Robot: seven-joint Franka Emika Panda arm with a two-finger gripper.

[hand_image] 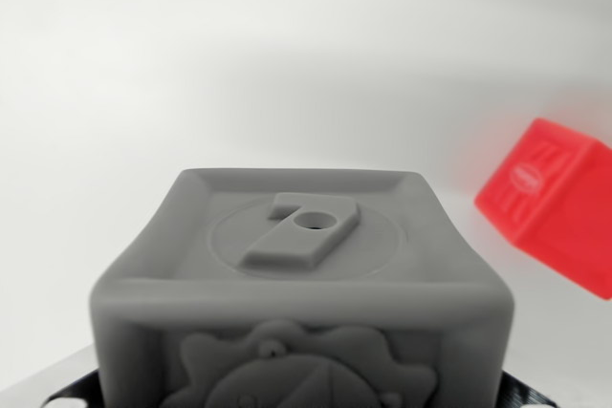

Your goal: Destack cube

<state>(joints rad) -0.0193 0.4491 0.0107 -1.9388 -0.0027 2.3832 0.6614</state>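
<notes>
A grey cube [301, 265] fills the lower middle of the wrist view, very close to the camera. Its top face has a raised number-like relief with a small hole, and its front face carries a gear-like relief. My gripper [301, 391] flanks it: a black fingertip [76, 387] shows at the cube's lower left and another at its lower right, both tight against its sides, so the gripper looks shut on the cube. A red cube [555, 203] lies tilted on the white surface at the wrist view's right, apart from the grey one. Whatever is under the grey cube is hidden.
A plain white surface [191, 64] stretches behind and to the left of the grey cube. The red cube runs off the right edge of the picture.
</notes>
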